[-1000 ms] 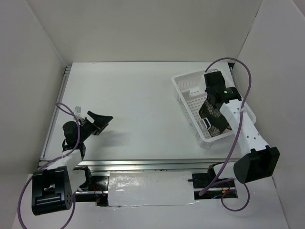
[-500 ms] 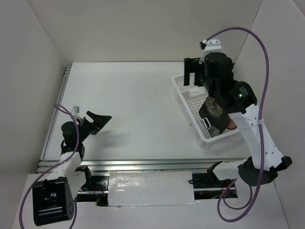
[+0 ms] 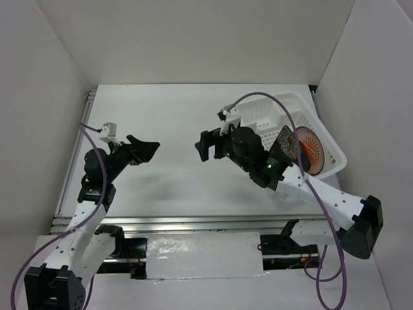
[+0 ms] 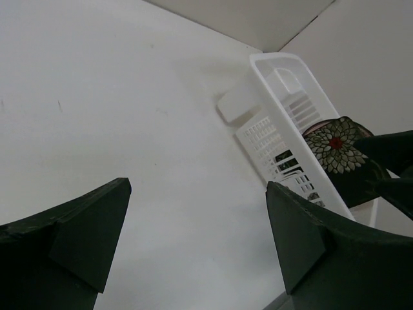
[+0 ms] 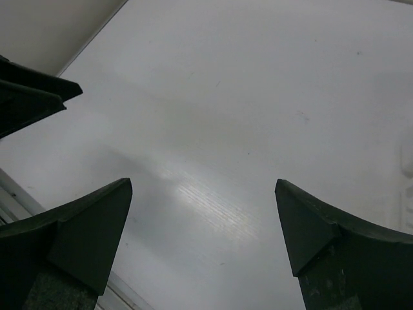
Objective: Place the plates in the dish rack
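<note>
White table (image 3: 174,116); only top view shows orange plate (image 3: 309,150) in dish rack (image 3: 258,119); left fingers (image 4: 84,232), right fingers (image 5: 84,226) spread wide, empty.

The left arm (image 3: 82,223) and right arm (image 3: 322,194) are built of white links and black joints; purple cables (image 3: 258,95) are run along both, and black wedge-shaped fingers (image 4: 77,236) are fitted

White matte tabletop (image 3: 181,129), boxed in by plain white back wall (image 3: 193,39), left wall (image 3: 35,129), right wall (image 3: 377,97); aluminium rail (image 3: 193,221) along near edge; soft even light.
</note>
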Motion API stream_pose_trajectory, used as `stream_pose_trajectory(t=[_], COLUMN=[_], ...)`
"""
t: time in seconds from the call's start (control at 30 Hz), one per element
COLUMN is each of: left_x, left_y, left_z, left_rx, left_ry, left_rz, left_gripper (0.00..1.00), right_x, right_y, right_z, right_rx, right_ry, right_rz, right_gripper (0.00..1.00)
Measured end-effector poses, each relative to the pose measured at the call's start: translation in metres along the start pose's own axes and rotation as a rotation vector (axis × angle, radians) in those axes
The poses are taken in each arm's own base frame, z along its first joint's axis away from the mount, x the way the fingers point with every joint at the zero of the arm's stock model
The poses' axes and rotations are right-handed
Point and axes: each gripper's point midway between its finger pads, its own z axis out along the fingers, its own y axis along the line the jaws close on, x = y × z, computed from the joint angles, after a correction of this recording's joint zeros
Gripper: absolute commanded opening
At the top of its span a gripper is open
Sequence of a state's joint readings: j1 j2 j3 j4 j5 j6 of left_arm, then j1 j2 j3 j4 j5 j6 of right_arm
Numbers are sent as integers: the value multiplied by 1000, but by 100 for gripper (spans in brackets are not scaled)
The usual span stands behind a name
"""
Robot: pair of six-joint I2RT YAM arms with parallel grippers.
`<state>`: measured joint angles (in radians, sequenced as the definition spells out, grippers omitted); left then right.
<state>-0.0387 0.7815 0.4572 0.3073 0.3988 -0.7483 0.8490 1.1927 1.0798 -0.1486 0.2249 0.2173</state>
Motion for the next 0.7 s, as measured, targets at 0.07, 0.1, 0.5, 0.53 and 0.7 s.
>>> stream_pose_trajectory(t=[0.07,0.1,0.5,0.53,0.7], left_x=[-9,-10,74,79,91], left_y=[-12,-16,-57,-57,-58], left_z=[1,2,21,22,24], left_rx=[8,5,25,20,16], left_ry=[-13,-15,199,212,235], left_rz=[56,82,273,277,303], left_gripper=[99,100,100,100,99], right_x=[7,7,25,28,33], right_y=[0,-2,-19,-23,-38], right_z=[-1,-3,-57,-64,-87], right_rx=[20,40,174,181,187], right_ry=[-29,-44,-177,-183,-230], right_rz=[42,64,225,235,285], right_gripper=[100,100,100,100,100])
